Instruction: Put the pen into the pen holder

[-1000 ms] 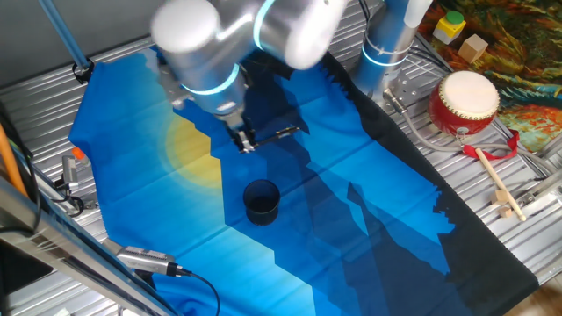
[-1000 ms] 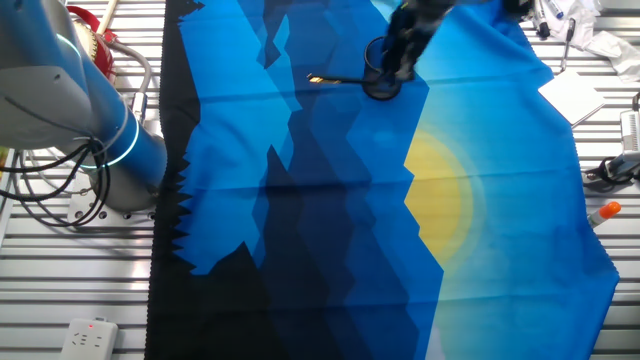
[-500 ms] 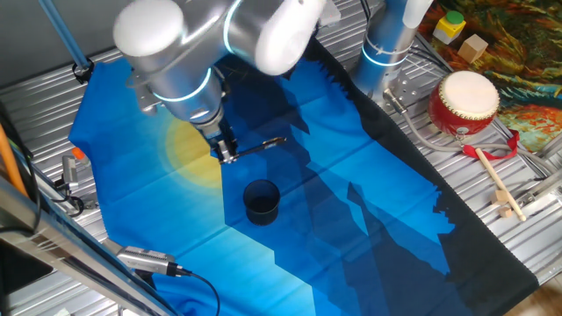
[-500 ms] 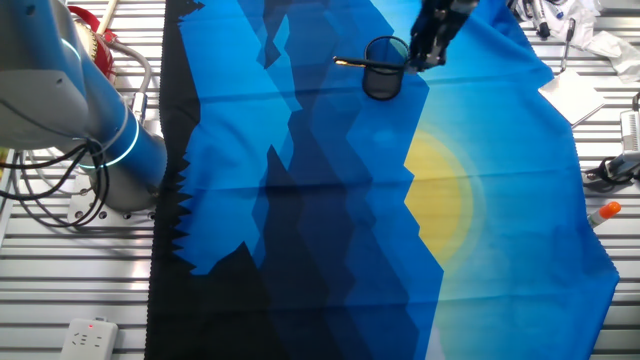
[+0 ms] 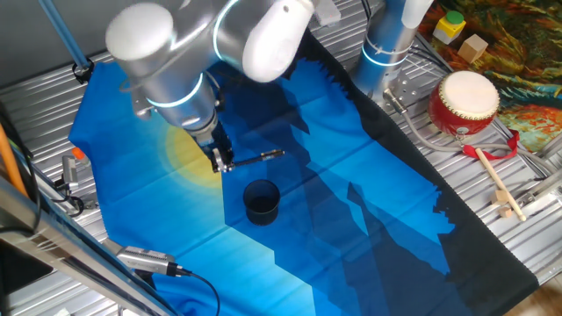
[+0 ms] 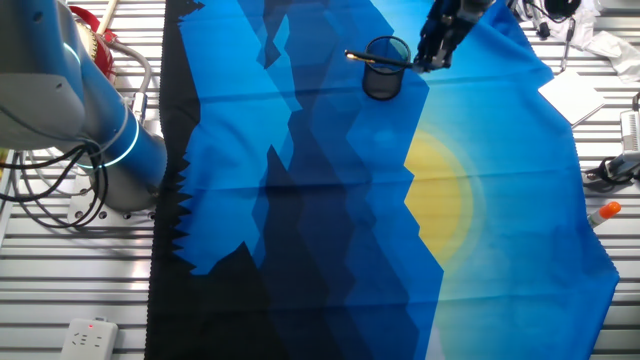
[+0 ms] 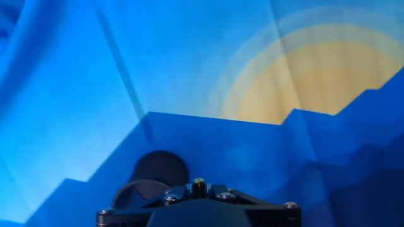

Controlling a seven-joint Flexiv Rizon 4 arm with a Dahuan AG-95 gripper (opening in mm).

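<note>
From where I stand, the arm's gripper (image 5: 221, 163) hangs above the blue cloth (image 5: 351, 219) spread over the table (image 5: 492, 250), and its fingers (image 5: 219, 161) are closed on one end of the pen (image 5: 257, 158). The thin black pen sticks out sideways from the fingers, lying roughly level in the air, clear of the cloth. The pen holder (image 5: 261, 201) stands upright on the cloth just below and a little to the side of the fingers, not touching them. Seen from the other fixed camera, the gripper (image 6: 432, 62) sits just beside the pen holder (image 6: 385, 68), and the pen (image 6: 375, 61) reaches out from the fingers across the top of the cup's rim, its far tip past the opposite wall. Whether it touches the rim I cannot tell. Looking along the hand, the pen holder (image 7: 154, 178) shows as a dark round mouth close under the fingers, with the yellow sun patch (image 7: 315, 82) of the cloth further off beyond them
</note>
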